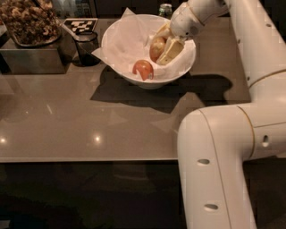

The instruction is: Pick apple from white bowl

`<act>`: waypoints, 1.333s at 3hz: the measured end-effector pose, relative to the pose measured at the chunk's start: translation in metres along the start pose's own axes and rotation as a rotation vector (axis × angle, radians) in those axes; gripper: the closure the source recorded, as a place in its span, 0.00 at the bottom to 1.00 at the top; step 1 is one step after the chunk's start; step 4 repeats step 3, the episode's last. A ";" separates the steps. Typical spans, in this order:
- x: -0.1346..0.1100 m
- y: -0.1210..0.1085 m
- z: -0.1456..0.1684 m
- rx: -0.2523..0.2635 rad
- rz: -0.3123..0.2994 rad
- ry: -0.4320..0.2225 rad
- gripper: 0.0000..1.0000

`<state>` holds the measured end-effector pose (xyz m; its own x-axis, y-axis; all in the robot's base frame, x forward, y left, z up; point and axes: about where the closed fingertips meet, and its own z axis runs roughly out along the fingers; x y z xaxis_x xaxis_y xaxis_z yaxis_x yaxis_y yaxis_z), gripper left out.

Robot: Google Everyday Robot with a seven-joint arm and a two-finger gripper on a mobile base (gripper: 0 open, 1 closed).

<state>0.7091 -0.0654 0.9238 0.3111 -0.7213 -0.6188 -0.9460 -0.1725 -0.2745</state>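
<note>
The large white bowl (117, 39), lined with crumpled white paper, stands at the back of the table. A yellowish-tan apple (157, 48) sits between the fingers of my gripper (162, 44), which reaches into the bowl from the upper right. The fingers are shut on this apple, and it is raised a little above the bowl's bottom. A brighter pinkish-red apple (143, 69) lies lower in the bowl, to the left and front of the gripper.
A small dark cup (86, 44) stands left of the bowl, beside a black-and-white marker tag (80, 24). A metal container with brown dried stuff (27, 36) is at the far left. A green-capped bottle (165, 9) is behind the bowl. My white arm (223, 147) fills the right.
</note>
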 end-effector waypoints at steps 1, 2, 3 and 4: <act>-0.030 0.010 -0.036 0.052 0.006 -0.199 1.00; -0.041 0.021 -0.062 0.068 0.068 -0.321 1.00; -0.038 0.032 -0.087 0.101 0.145 -0.369 1.00; -0.038 0.032 -0.087 0.101 0.145 -0.369 1.00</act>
